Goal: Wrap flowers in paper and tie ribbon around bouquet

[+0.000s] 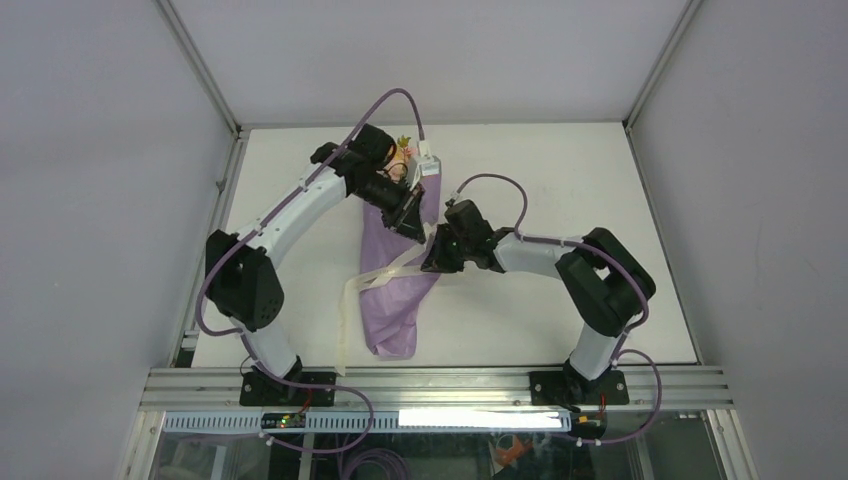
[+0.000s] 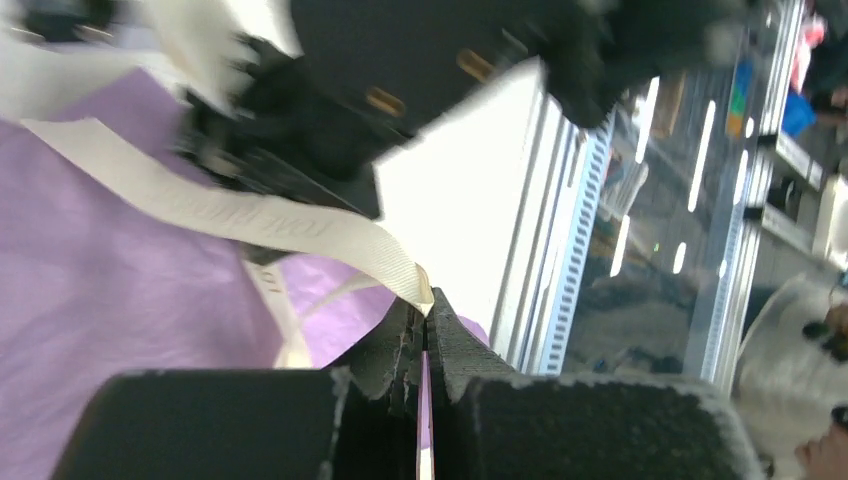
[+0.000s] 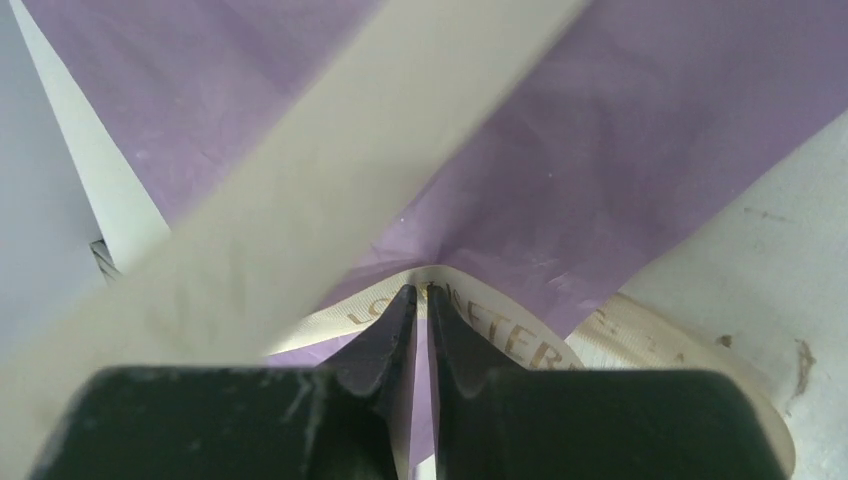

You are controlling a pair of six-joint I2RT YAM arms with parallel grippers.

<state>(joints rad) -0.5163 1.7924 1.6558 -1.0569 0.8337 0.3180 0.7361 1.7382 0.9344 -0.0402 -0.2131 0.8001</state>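
The bouquet lies lengthwise on the table, its lilac paper [image 1: 395, 300] cone narrowing toward the near edge. The flowers [image 1: 405, 152] poke out at the far end, half hidden behind my left arm. A cream ribbon [image 1: 348, 310] crosses the cone's middle, and one tail hangs toward the front rail. My left gripper [image 1: 413, 228] is over the cone's upper part; its wrist view shows it [image 2: 428, 310] shut on the ribbon [image 2: 250, 215], which curves loosely over the paper [image 2: 90, 270]. My right gripper [image 1: 433, 260] sits just right of the cone and is [image 3: 421, 292] shut on a fold of printed ribbon [image 3: 330, 170] against the paper [image 3: 600, 130].
The white table [image 1: 560, 170] is boxed in by grey walls and metal corner posts. An aluminium rail [image 1: 450, 385] runs along the near edge by both arm bases. The two grippers are very close together over the bouquet.
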